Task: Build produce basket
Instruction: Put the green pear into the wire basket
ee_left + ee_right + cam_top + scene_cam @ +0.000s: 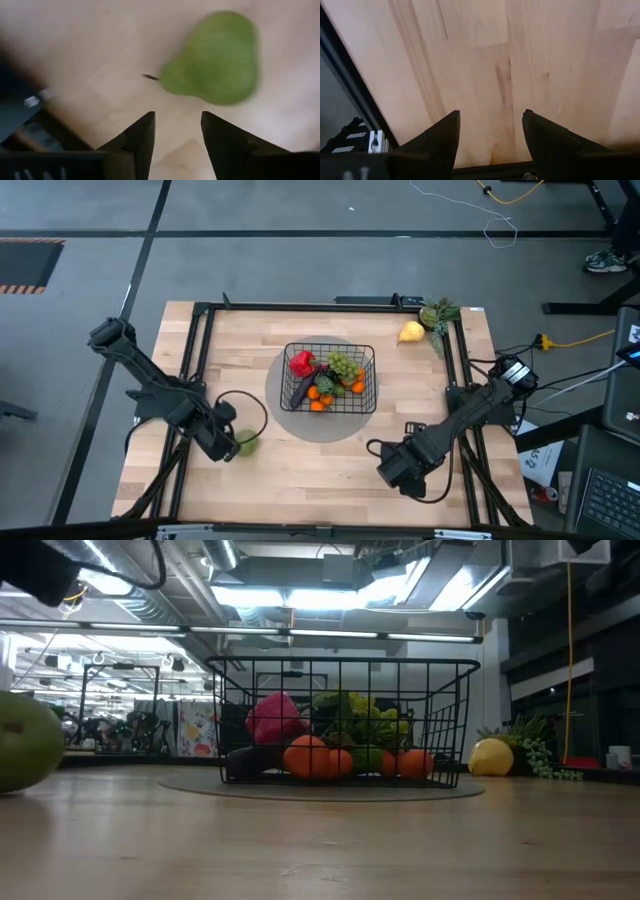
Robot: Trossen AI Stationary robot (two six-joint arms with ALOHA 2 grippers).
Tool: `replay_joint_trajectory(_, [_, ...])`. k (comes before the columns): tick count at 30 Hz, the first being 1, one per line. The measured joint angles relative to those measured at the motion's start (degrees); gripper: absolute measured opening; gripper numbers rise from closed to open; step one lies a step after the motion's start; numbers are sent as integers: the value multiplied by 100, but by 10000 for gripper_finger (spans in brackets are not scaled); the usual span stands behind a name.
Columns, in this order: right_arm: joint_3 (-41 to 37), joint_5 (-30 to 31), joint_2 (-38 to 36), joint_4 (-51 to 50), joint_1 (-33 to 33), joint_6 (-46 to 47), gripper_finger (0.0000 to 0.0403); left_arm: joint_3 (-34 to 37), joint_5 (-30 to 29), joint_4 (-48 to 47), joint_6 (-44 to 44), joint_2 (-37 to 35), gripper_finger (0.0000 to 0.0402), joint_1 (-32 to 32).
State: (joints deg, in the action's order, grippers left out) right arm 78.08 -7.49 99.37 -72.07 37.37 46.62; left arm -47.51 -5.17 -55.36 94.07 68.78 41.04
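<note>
Centrally on the pale wooden table [300,460] stands the black wire-mesh rectangular basket [330,379], resting on a round grey mat [290,420]. Inside it lie a red pepper [301,363], a bunch of green grapes [343,365], several small oranges [318,394] and a dark elongated vegetable [303,388]. A yellow pear [411,332] sits at the table's far right corner, just beside a leafy green sprig [438,315]. A green pear-shaped fruit [217,60] lies on the wood near the left edge, well apart from the basket. The left gripper [177,125] hangs just above it, fingers spread, not touching it. The right gripper [491,125] hovers over bare wood near the front right, fingers likewise spread and holding nothing. No readable writing or brand mark shows anywhere.
</note>
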Motion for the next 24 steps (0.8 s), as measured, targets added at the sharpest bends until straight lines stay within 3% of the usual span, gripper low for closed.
replay_joint_trajectory(4, [0, 33, 0, 32, 3, 10, 216, 239, -8, 58, 767, 274, 156, -25])
replay_joint_trajectory(7, [0, 36, 0, 60, 3, 10, 216, 481, 138, 929, 789, 834, 156, -262])
replay_joint_trajectory(9, [0, 36, 1, 63, 3, 10, 216, 523, -169, 1735, 608, 1237, 156, -417])
replay_joint_trajectory(14, [0, 36, 1, 63, 1, 8, 216, 348, -640, 4838, -1552, 1927, 156, -748])
replay_joint_trajectory(17, [0, 37, 0, 63, 1, -16, 216, 95, -674, 5888, -2829, 2075, 156, -880])
replay_joint_trajectory(19, [0, 38, 0, 67, 1, -13, 216, -97, -672, 5833, -3093, 2071, 156, -950])
replay_joint_trajectory(24, [0, 65, 0, 94, 34, 128, 216, -349, -623, 4526, -2890, 2034, 156, -962])
